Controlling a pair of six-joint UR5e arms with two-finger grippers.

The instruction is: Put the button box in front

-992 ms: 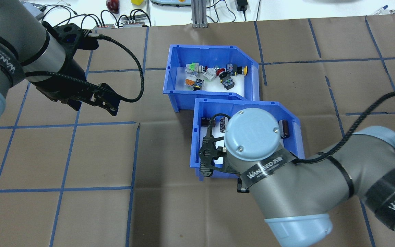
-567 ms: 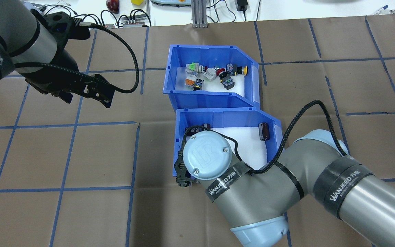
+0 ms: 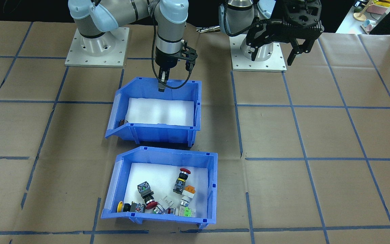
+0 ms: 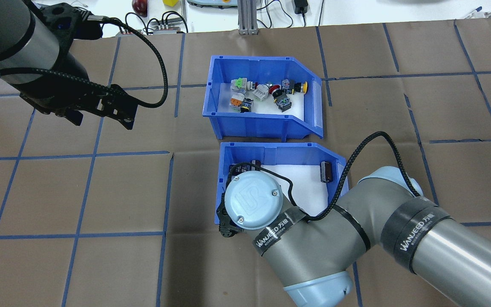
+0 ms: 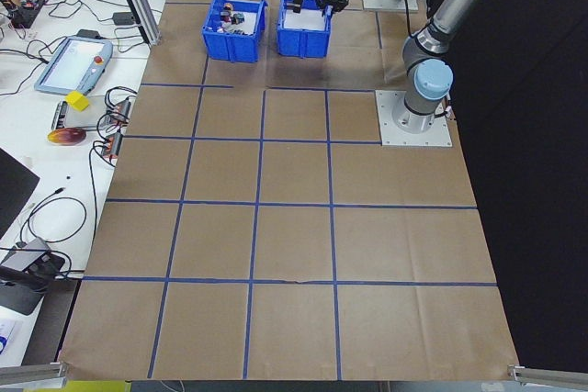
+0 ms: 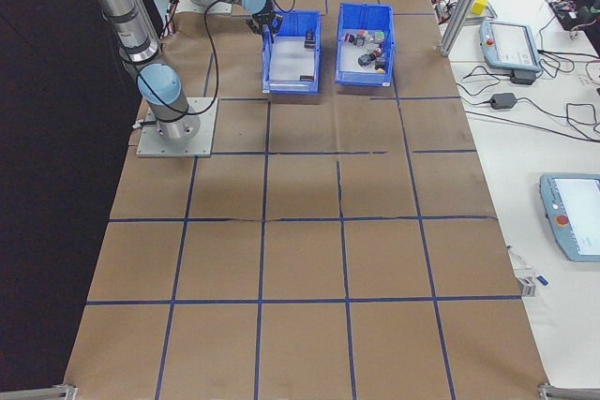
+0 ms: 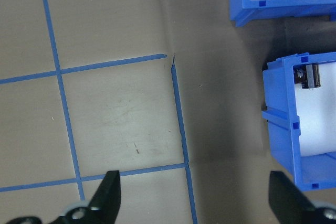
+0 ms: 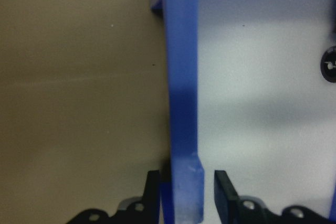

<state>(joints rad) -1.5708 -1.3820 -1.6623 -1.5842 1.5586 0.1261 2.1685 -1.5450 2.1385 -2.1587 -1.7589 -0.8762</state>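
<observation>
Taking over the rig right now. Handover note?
Left gripper: open, empty, over bare table.
Right gripper: jaws straddle the capacitor bin's robot-side wall; cannot tell whether they are clamped.
Button box: on the operators' side, with the capacitor bin directly behind it.
Done: button box looks to be in front.
Left: free the right gripper and retract it.

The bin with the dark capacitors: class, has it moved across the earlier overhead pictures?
Yes. The capacitor bin slid toward the view's left; its left wall now roughly lines up with the unmoved button box.
</observation>
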